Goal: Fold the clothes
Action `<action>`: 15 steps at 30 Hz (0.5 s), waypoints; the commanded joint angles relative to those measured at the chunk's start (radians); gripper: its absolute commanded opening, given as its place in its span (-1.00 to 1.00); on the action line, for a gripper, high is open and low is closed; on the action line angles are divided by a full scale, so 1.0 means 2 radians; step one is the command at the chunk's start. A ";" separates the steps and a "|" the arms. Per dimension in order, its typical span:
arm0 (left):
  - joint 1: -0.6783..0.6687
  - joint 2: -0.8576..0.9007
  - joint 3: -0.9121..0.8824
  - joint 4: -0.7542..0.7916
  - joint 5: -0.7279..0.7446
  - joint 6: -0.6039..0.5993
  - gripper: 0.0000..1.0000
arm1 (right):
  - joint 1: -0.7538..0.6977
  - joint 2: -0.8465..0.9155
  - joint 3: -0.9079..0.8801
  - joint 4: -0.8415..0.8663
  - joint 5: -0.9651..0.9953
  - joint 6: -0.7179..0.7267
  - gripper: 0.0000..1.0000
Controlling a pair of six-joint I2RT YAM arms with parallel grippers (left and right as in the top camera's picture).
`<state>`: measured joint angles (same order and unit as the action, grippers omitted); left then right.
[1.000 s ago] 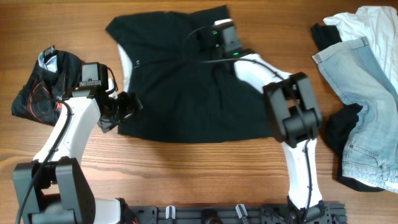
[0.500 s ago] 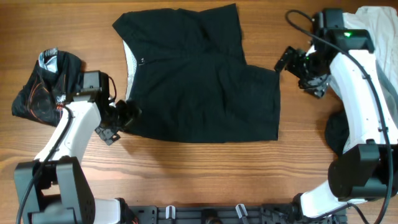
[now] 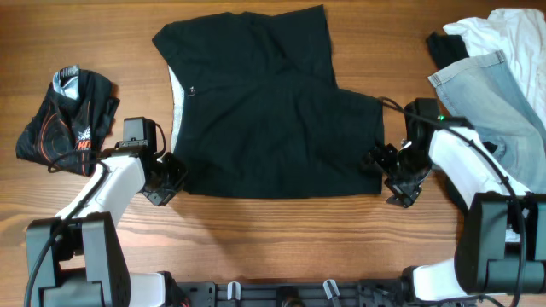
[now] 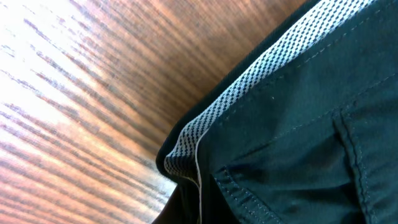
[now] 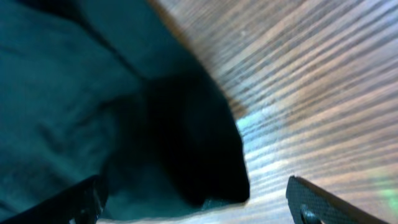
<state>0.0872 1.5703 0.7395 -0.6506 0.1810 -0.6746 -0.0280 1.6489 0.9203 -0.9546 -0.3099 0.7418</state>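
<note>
Black shorts [image 3: 273, 119] lie spread flat in the middle of the wooden table [image 3: 281, 239]. My left gripper [image 3: 171, 177] is at their lower left corner, shut on the edge. In the left wrist view the checkered waistband lining [image 4: 249, 93] bunches down to where the jaws pinch it. My right gripper [image 3: 388, 175] stands open at the shorts' lower right corner. In the right wrist view that dark corner [image 5: 186, 149] lies between the two fingertips [image 5: 323, 205], and the gripper [image 5: 199, 208] has not closed on it.
A folded black garment with an orange print [image 3: 68, 119] lies at the far left. A pile of blue jeans [image 3: 503, 119], a white shirt [image 3: 512, 34] and dark cloth sits at the right edge, just behind my right arm.
My left gripper has shut on the shorts' lower left corner. The right arm swung from the shorts' upper part out to the right, then down to the lower right corner, jaws open.
</note>
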 commanded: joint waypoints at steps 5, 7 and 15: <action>0.004 -0.036 -0.008 -0.067 -0.007 0.034 -0.92 | -0.001 -0.007 -0.064 0.101 0.006 0.032 -0.92; 0.004 -0.077 0.003 -0.097 -0.007 0.047 -0.92 | -0.002 -0.014 -0.053 0.095 0.007 -0.003 -0.92; 0.004 -0.286 0.149 -0.239 -0.007 0.087 -0.92 | -0.068 -0.197 0.199 -0.046 0.030 -0.134 -0.92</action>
<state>0.0849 1.0920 0.9138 -1.0924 0.2188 -0.5316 -0.1280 1.3659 1.1725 -1.0084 -0.3374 0.5858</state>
